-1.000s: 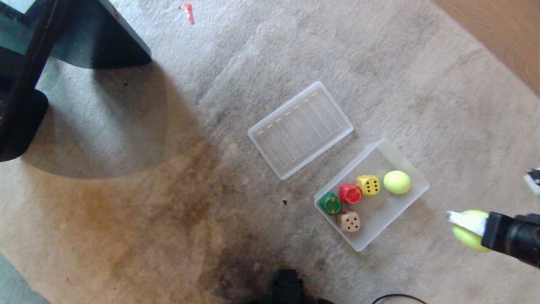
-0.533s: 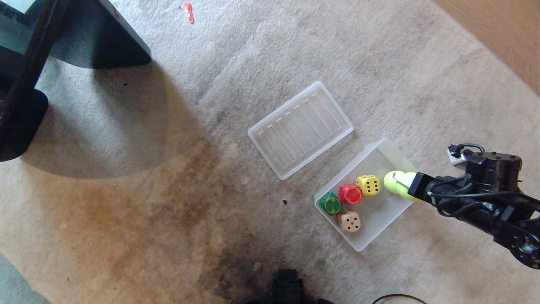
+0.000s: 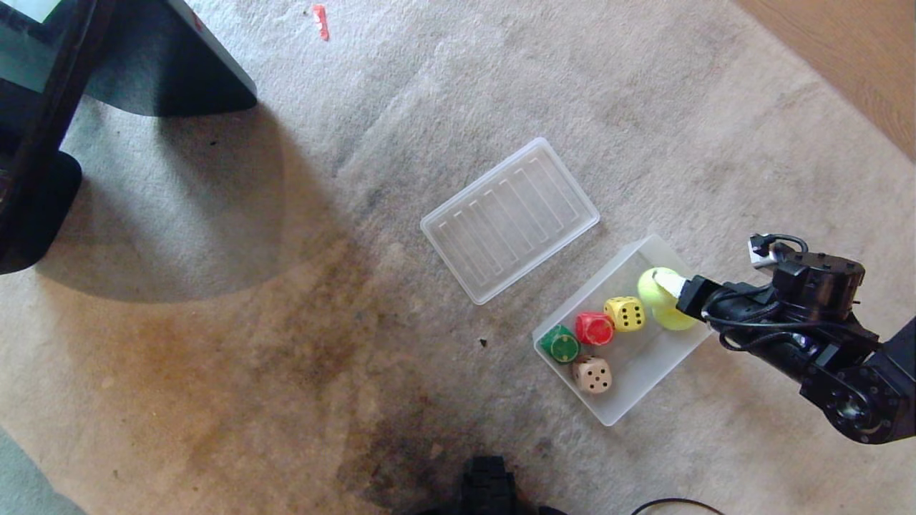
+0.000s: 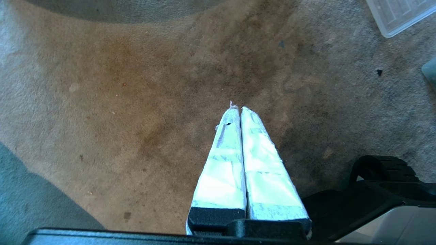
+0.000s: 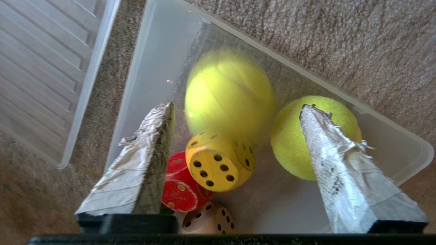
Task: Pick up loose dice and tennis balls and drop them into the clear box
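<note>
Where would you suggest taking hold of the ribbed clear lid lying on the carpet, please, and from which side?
Probably by a long edge. The ribbed clear lid lies flat on the carpet, so its raised rim is the only part that offers a purchase. I would come down from above on the long edge facing the clear box, one finger inside the rim and one outside. That edge is nearest the right end effector.

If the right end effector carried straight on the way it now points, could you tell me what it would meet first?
Probably the blurred tennis ball between its open fingers, above the yellow die inside the clear box. The right end effector points down into it; depth is unclear.
</note>
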You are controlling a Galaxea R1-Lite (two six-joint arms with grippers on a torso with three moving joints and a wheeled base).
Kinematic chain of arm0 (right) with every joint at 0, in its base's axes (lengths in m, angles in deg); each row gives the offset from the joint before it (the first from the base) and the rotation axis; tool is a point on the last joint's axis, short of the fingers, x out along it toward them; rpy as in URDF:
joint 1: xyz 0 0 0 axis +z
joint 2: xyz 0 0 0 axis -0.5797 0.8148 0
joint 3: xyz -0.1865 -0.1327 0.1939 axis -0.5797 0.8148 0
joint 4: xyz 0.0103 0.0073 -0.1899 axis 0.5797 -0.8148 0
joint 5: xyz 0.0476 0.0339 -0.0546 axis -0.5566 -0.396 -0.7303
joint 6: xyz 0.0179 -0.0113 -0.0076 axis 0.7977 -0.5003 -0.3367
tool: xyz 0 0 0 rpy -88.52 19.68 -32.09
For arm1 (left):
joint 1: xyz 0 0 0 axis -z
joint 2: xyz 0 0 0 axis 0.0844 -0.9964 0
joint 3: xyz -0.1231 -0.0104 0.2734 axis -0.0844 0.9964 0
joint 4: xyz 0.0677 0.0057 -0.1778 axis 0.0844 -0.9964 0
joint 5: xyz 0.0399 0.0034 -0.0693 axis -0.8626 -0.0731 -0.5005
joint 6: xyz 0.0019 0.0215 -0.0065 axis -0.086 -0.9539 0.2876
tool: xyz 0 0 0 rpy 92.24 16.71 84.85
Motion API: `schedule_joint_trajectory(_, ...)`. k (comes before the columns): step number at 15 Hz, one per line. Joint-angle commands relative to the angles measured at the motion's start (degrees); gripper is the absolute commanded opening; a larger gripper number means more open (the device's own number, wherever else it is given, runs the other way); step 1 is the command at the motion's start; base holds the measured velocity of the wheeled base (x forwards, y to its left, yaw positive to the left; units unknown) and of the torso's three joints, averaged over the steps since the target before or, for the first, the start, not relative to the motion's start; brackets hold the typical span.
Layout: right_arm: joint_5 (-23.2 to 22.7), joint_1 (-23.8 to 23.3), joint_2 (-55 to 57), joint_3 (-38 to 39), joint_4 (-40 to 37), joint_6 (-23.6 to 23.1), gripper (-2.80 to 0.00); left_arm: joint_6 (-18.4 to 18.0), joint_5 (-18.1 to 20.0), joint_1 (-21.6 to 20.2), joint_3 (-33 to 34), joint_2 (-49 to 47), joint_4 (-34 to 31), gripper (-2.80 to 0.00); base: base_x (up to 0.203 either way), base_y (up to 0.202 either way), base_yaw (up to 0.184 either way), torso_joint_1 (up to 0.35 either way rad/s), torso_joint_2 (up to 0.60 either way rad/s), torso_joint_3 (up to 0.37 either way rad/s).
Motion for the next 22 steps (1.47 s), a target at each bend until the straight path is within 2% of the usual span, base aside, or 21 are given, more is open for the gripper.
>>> schedule_joint_trajectory(1, -0.12, 0.18, -0.67, 0.44, 1.2, 0.15, 0.0, 0.05, -0.03, 0.0, 0.09, 0.0, 0.0, -2.8, 0.0, 0.0, 0.0, 0.0, 0.0, 0.0)
schedule_joint_trajectory(9, -0.88, -0.07, -8.89, 6.87, 0.57, 0.21, 0.0, -0.01, -0.03, 0.0, 0.09, 0.0, 0.0, -2.8, 0.0, 0.0, 0.0, 0.0, 0.0, 0.0)
schedule_joint_trajectory(10, -1.08, -0.21, -10.67, 8.31, -0.29, 0.07, -2.8, 0.0, -0.03, 0.0, 0.09, 0.0, 0.0, -2.8, 0.0, 0.0, 0.0, 0.0, 0.0, 0.0)
schedule_joint_trajectory(12, -1.88, -0.41, -20.41, 12.18, -3.36, -0.83, -2.8, 0.08, -0.03, 0.0, 0.09, 0.0, 0.0, -2.8, 0.0, 0.0, 0.0, 0.0, 0.0, 0.0)
schedule_joint_trajectory(14, -2.43, -0.51, -35.24, 16.89, -11.52, -4.01, -2.8, 0.0, -0.03, 0.0, 0.0, 0.0, 0.0, -2.8, 0.0, 0.0, 0.0, 0.0, 0.0, 0.0)
schedule_joint_trajectory(16, -2.53, -0.6, -52.9, 19.58, -26.4, -8.27, -2.8, 0.08, -0.03, 0.0, 0.09, 0.0, 0.0, -2.8, 0.0, 0.0, 0.0, 0.0, 0.0, 0.0)
schedule_joint_trajectory(18, -1.66, -0.68, -69.54, 21.84, -44.55, -13.9, -2.8, -0.01, -0.03, 0.0, 0.09, 0.0, 0.0, -2.8, 0.0, 0.0, 0.0, 0.0, 0.0, 0.0)
schedule_joint_trajectory(22, -0.03, -3.03, -93.71, 26.14, -71.82, -24.74, -2.8, -0.01, -0.03, 0.0, 0.09, 0.0, 0.0, -2.8, 0.0, 0.0, 0.0, 0.0, 0.0, 0.0)
